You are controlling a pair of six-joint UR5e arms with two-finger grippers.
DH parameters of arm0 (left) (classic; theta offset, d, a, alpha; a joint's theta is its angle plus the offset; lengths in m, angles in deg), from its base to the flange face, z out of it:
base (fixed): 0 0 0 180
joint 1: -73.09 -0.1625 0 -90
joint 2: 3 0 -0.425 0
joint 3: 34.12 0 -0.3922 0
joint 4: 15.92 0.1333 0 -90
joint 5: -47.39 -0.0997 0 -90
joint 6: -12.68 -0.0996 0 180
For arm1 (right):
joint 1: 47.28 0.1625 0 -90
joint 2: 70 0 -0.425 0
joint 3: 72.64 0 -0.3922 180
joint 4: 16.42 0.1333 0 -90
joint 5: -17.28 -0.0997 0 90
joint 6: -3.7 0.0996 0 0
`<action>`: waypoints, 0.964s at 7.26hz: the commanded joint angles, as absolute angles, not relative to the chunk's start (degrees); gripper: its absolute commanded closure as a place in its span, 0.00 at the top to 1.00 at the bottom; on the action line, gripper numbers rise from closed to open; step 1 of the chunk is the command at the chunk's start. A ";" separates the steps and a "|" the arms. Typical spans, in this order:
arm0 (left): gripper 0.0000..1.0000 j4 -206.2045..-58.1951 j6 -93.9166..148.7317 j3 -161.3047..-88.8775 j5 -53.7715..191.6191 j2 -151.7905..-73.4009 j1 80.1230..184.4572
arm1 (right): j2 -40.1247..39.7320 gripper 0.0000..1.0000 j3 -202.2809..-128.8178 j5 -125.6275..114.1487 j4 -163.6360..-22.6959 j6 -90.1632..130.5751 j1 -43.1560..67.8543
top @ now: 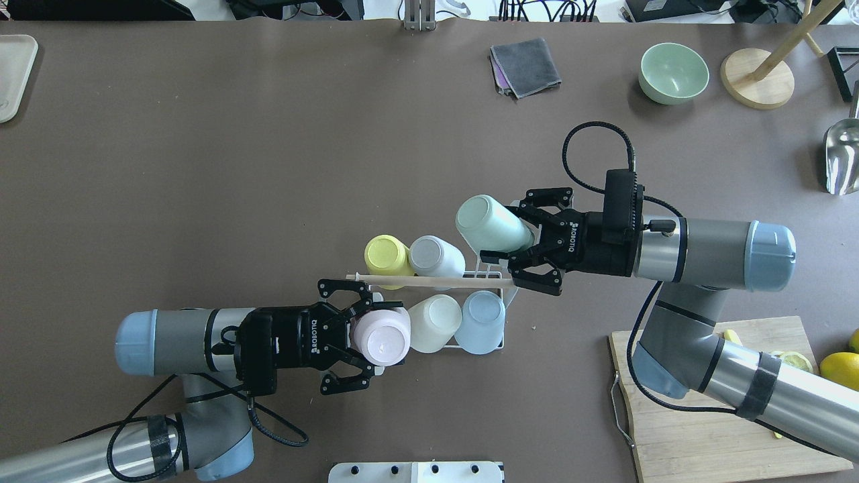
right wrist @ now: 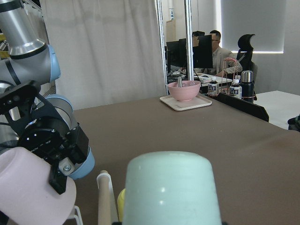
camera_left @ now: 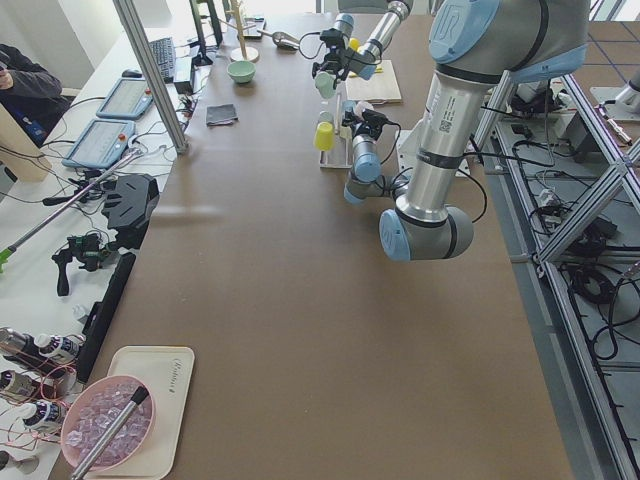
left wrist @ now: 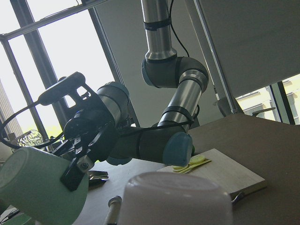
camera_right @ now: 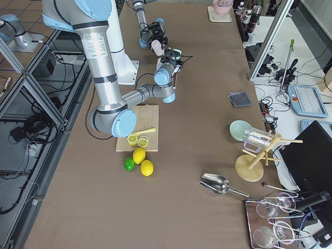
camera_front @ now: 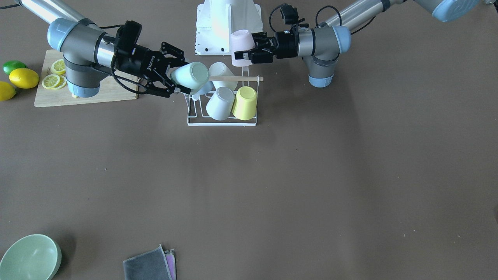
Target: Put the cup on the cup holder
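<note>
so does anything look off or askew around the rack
Nothing spilled or broken. The four racked cups lean mouth-down on the rack, which looks normal. Only the pink cup in the left gripper and the mint cup in the right gripper are off it, held at opposite ends.

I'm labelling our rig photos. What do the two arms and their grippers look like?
The left arm and right arm are silver-grey tubes with pale blue joint caps and black tape bands. The left gripper and right gripper are black, two-fingered, marked ROBOTIQ in white. A black camera box sits behind each, trailing looped black cable.
</note>
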State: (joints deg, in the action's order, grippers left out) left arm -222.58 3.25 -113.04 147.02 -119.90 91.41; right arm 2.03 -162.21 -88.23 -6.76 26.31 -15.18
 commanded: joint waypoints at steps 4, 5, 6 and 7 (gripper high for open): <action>0.51 -222.73 4.76 -111.82 146.01 -119.98 91.38 | 1.72 0.49 -161.59 -88.01 -7.63 23.31 -15.11; 0.51 -222.64 4.77 -111.64 145.92 -119.98 91.29 | 1.71 0.49 -161.41 -88.01 -7.72 23.39 -15.20; 0.51 -222.64 4.77 -111.29 145.92 -120.24 91.37 | 1.37 0.49 -161.15 -88.01 -7.72 23.39 -15.46; 0.51 -222.64 4.94 -111.29 145.92 -120.33 91.38 | 0.75 0.49 -160.28 -88.01 -7.81 23.39 -15.47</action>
State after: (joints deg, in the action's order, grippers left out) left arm -222.65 4.78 -111.42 145.94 -120.19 91.36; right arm 1.33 -161.04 -88.01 -7.72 23.39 -15.37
